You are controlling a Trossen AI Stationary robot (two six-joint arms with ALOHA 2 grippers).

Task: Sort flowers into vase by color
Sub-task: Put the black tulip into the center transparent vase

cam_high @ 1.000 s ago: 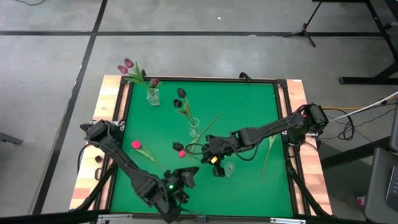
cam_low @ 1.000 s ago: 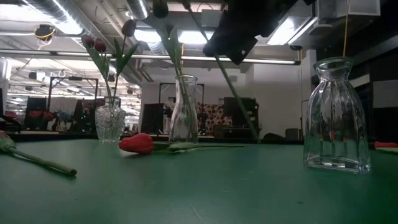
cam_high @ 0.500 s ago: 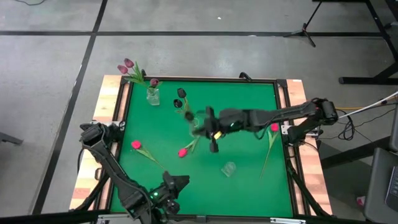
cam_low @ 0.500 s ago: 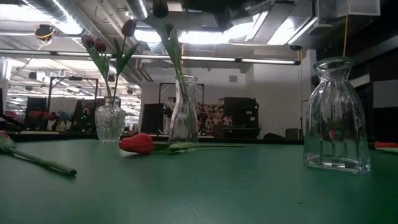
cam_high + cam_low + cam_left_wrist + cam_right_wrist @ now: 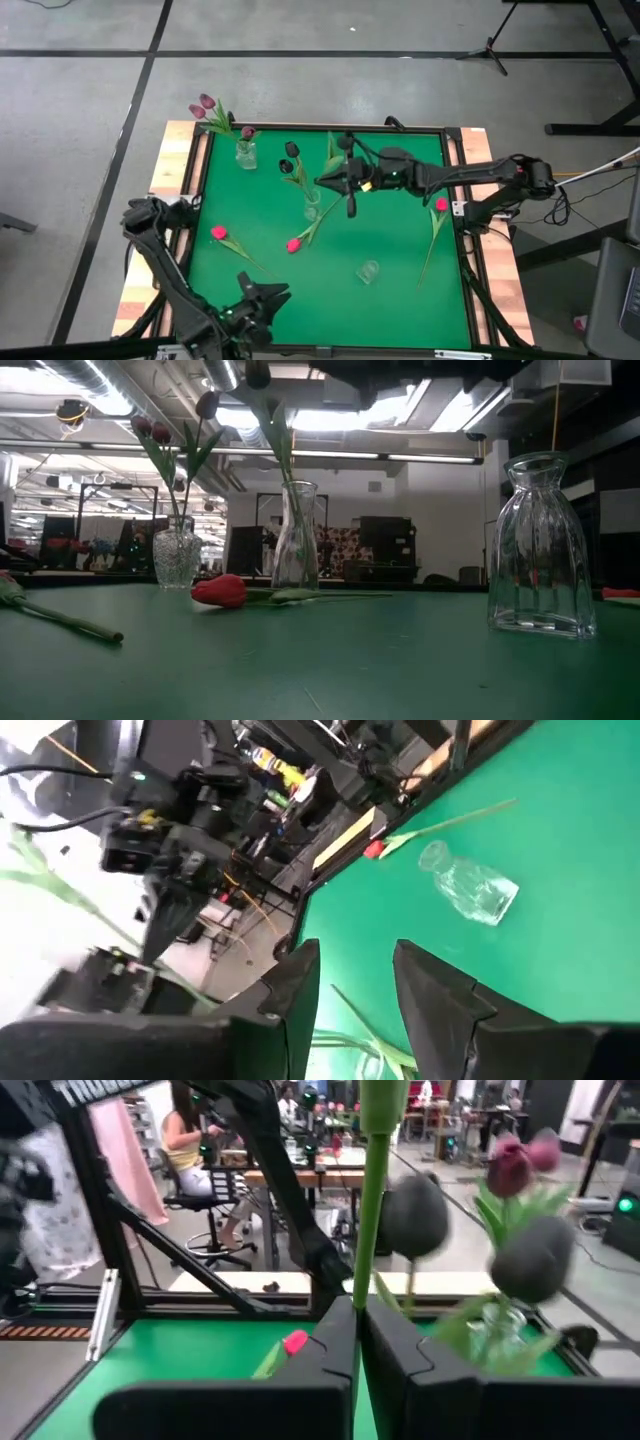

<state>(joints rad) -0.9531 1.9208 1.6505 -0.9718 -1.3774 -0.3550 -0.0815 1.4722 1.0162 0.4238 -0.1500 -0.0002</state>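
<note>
1. Right gripper (image 5: 347, 187), jaws clamped on a green flower stem (image 5: 372, 1190), hovers at 12 o'clock above the middle vase (image 5: 312, 204).
2. Left gripper (image 5: 262, 296), jaws apart and empty, sits at 7 o'clock.
3. Pink-red tulips (image 5: 292, 244) lie on the green mat (image 5: 400, 290).

Even overhead light on the table; backlit low view, motion blur at the wrists.

The high view is bright and sharp, with faint shadows on the green mat (image 5: 390, 220). In the low view, ceiling strip lights (image 5: 440, 420) glare, leaving the glass vase (image 5: 540, 545) and foreground dim. The right wrist view smears the dark tulip heads (image 5: 415, 1215); the left wrist view blurs its background.
</note>
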